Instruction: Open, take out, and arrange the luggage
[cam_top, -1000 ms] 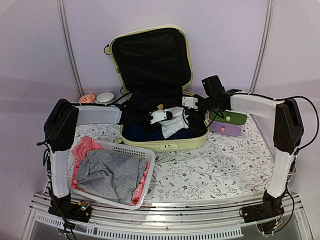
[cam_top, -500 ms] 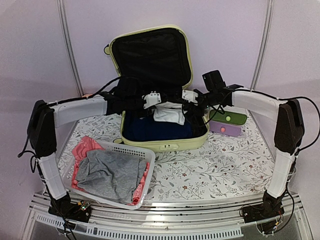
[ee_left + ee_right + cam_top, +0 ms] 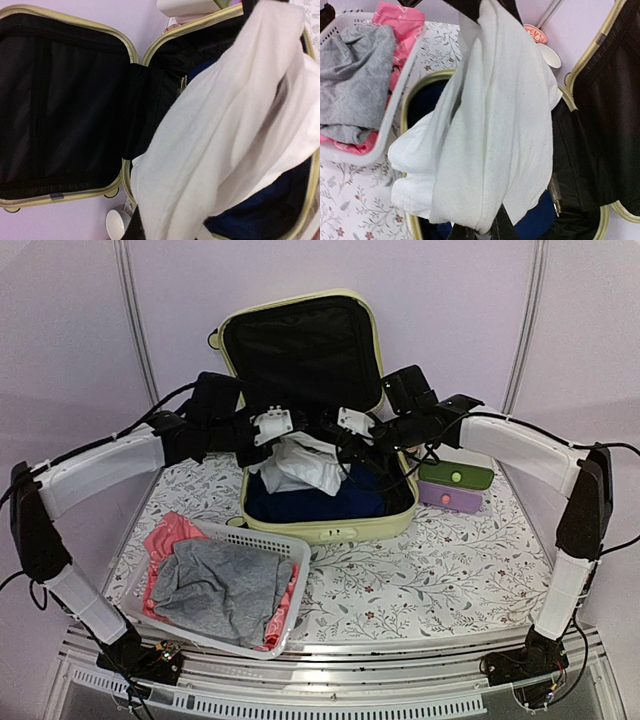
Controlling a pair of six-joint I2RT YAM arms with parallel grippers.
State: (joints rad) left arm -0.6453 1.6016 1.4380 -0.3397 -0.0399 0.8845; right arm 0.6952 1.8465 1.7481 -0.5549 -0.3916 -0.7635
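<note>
Near edge, left: white slatted basket [image 3: 296, 558] on the floral table cover [image 3: 440, 560]. Grey garment [image 3: 220, 590] lies on top in it, with a pink garment [image 3: 168, 536] under it showing at the far-left corner.

Just behind the basket: the luggage [image 3: 335, 528], mid-table, lying on its base half. The basket's far-right corner is at its front wall; can't tell if they touch. Dark blue fabric [image 3: 310, 505] lies in the bottom of the base.

Above the open base: white garment [image 3: 305, 465] spans both grippers and hangs down into the shell, its lower end over the blue fabric. Left gripper [image 3: 272, 428] is clamped on its upper left part and right gripper [image 3: 350, 426] on its upper right. In the right wrist view the cloth runs from that gripper's own fingers at the bottom edge up to the other gripper at the top. In the left wrist view the cloth fills much of the right half of the frame and covers the fingers.

Right of the luggage, just beside its side wall: small box [image 3: 455, 485], green drawer over purple.

Far: lid [image 3: 300, 350] open, roughly upright near the back wall, black lining facing the arms. By the hinge on the left side: white cup [image 3: 551, 54] and red-patterned bowl [image 3: 536, 32].
</note>
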